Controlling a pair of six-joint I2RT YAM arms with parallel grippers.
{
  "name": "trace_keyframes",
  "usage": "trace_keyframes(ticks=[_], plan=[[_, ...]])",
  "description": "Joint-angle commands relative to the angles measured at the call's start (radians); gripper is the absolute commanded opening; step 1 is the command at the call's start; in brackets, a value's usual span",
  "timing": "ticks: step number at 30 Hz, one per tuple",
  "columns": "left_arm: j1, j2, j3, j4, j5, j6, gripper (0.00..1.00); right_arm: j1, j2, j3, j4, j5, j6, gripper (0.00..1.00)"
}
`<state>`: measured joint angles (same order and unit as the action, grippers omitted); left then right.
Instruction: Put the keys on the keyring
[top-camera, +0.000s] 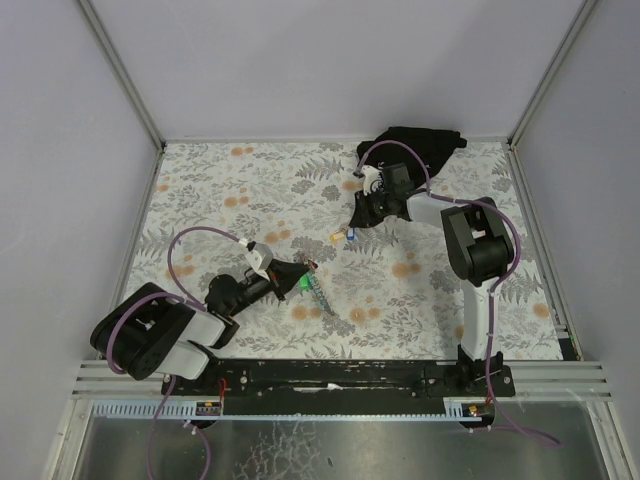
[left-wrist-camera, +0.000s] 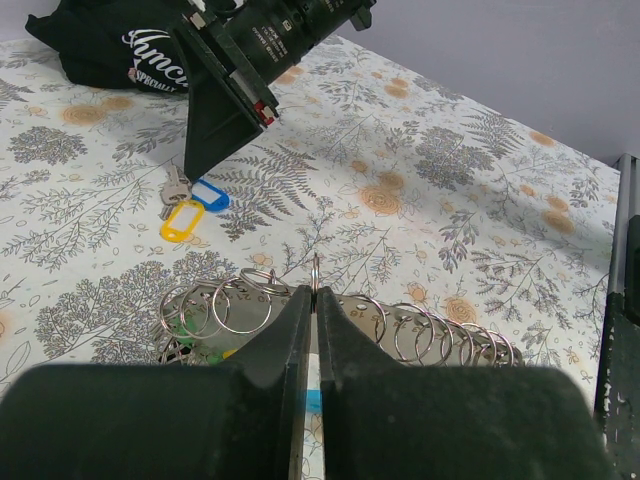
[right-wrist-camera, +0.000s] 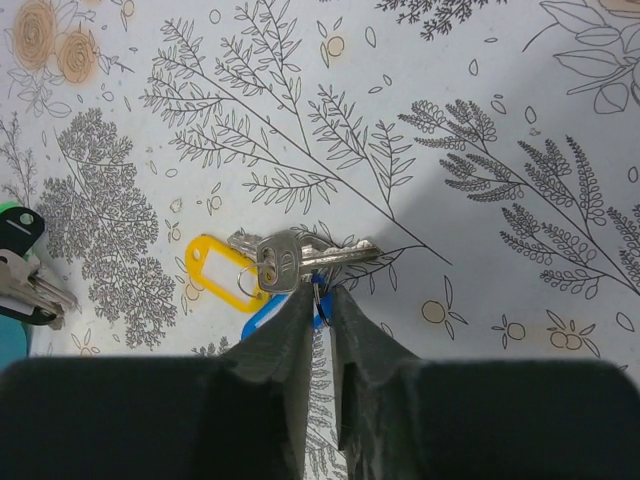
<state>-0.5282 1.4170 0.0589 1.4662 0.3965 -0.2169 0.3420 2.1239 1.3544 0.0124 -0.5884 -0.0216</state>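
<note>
The keys (right-wrist-camera: 290, 258) are silvery, with a yellow tag (right-wrist-camera: 213, 268) and a blue tag (right-wrist-camera: 262, 318), and lie on the floral table. My right gripper (right-wrist-camera: 318, 296) is closing on their small ring beside the blue tag. In the top view this gripper (top-camera: 352, 228) stands over the keys (top-camera: 340, 235). My left gripper (left-wrist-camera: 316, 292) is shut on the thin keyring (left-wrist-camera: 316, 268), held upright on edge. Behind it, several more rings (left-wrist-camera: 440, 335) hang along a strip. The strip (top-camera: 320, 295) trails from the left gripper (top-camera: 298, 270), with a green tag (top-camera: 303, 284).
A black cloth bundle (top-camera: 420, 145) lies at the table's far right, behind the right arm; it also shows in the left wrist view (left-wrist-camera: 100, 45). The cell's metal posts and grey walls border the floral table (top-camera: 450, 300). The two grippers are a short span apart.
</note>
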Motion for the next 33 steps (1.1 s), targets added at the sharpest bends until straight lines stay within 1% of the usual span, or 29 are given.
trace_keyframes(ticks=[1,3,6,7,12,19,23,25,26,28,31,33], plan=[[0.008,0.0,0.007,0.105,0.01,0.002,0.0,-0.005,-0.055,-0.001,-0.012,-0.038,-0.031,0.15],[0.009,-0.003,0.009,0.106,0.018,0.0,0.0,-0.006,-0.094,-0.032,-0.023,-0.024,-0.04,0.08],[0.01,-0.007,0.011,0.106,0.04,-0.005,0.0,-0.006,-0.167,-0.088,-0.036,-0.01,-0.059,0.01],[0.009,-0.011,0.013,0.106,0.051,-0.005,0.0,-0.005,-0.205,-0.112,-0.037,-0.004,-0.064,0.0],[0.01,-0.031,0.013,0.102,0.091,-0.003,0.0,-0.005,-0.361,-0.247,-0.009,-0.019,-0.083,0.0],[0.008,-0.05,0.033,0.06,0.155,0.006,0.0,0.016,-0.549,-0.388,0.055,-0.098,-0.113,0.0],[0.01,-0.029,0.051,0.065,0.207,-0.005,0.0,0.032,-0.623,-0.483,0.163,-0.196,-0.114,0.0],[0.01,-0.023,0.05,0.077,0.215,-0.009,0.0,0.039,-0.646,-0.518,0.207,-0.217,-0.101,0.0],[0.01,-0.021,0.049,0.08,0.215,-0.011,0.0,0.044,-0.651,-0.524,0.208,-0.203,-0.094,0.0],[0.009,-0.027,0.045,0.08,0.206,-0.01,0.0,0.067,-0.653,-0.517,0.154,-0.131,-0.089,0.0],[0.01,-0.04,0.037,0.078,0.187,-0.004,0.0,0.139,-0.653,-0.494,0.041,0.028,-0.072,0.0],[0.01,-0.052,0.031,0.074,0.175,-0.001,0.0,0.183,-0.669,-0.493,-0.02,0.138,-0.028,0.0]])
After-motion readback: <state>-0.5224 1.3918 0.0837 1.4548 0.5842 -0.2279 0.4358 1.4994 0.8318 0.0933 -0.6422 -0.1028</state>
